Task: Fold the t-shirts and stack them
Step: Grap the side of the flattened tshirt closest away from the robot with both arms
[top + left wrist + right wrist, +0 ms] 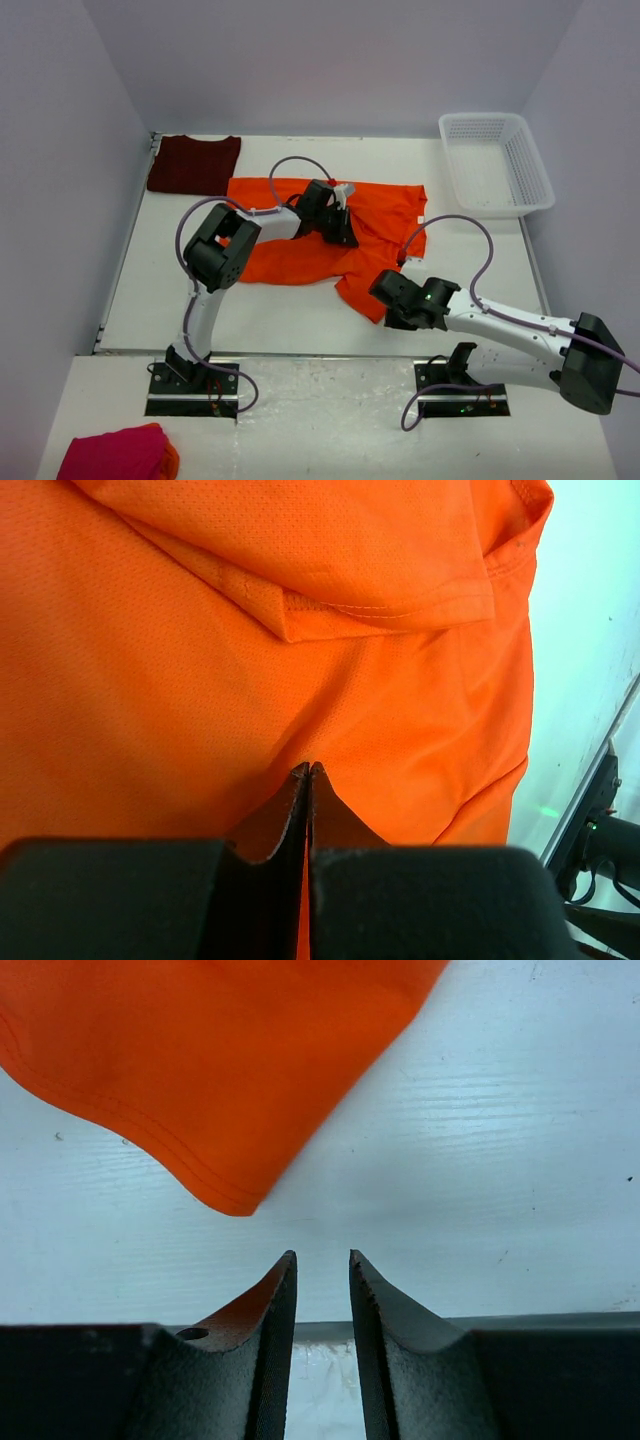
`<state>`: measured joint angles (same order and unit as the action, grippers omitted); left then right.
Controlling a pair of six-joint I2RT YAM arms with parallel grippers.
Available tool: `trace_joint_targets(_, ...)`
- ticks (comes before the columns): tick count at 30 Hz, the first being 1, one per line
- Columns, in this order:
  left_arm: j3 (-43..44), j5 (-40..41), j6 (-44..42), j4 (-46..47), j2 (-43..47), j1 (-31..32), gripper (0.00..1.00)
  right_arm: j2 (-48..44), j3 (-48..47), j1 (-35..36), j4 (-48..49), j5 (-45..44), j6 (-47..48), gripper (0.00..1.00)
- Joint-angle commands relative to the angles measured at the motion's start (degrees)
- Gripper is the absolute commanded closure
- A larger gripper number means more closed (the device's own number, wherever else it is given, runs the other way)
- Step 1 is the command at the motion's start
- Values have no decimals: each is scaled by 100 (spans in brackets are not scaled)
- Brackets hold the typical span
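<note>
- Left tool (308,772) – its jaws are pressed together, tips meeting right at the cloth of the orange t-shirt (300,255). Whether a fold of cloth is nipped between them cannot be told.
- Just past the tips, the left wrist view shows a sleeve (400,570) folded over the shirt's body, its stitched hem facing the tool.
- Right tool (322,1257) – its jaws stand narrowly apart with nothing between them. It sits low over bare worktop (300,320), just short of a rounded hem corner of the orange shirt and not touching it.
- The orange t-shirt lies spread but rumpled across the middle of the worktop. The left tool is over its upper middle, and the right tool is at the lower right flap near the front edge.
- The maroon t-shirt (195,163) lies flat in the far left corner, touching or just beside the orange one's top left edge.
- A white basket (495,165) stands in the far right corner, well apart from both shirts.
- A pink-red cloth bundle (115,455) sits on the near shelf, left of the left arm's base.
</note>
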<state>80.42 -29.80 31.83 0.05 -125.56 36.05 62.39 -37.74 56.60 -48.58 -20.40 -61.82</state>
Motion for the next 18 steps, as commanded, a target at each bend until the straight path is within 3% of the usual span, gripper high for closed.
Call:
trace_joint_targets(1, 35, 18, -195, -155, -30, -116, 100, -25, 12, 18, 119, -289, -261, 71)
trace_joint_targets(5, 9, -104, -134, -111, -83, -116, 100, 45, 152, 18, 908, -8, -6, 65)
trace_joint_targets(7, -9, -166, -116, -111, -118, -116, 100, 115, 179, 18, 1148, 63, 117, 54)
trace_joint_targets(18, -141, -254, -81, 205, -101, -98, 100, 1152, -190, 27, 1386, -60, 109, 54)
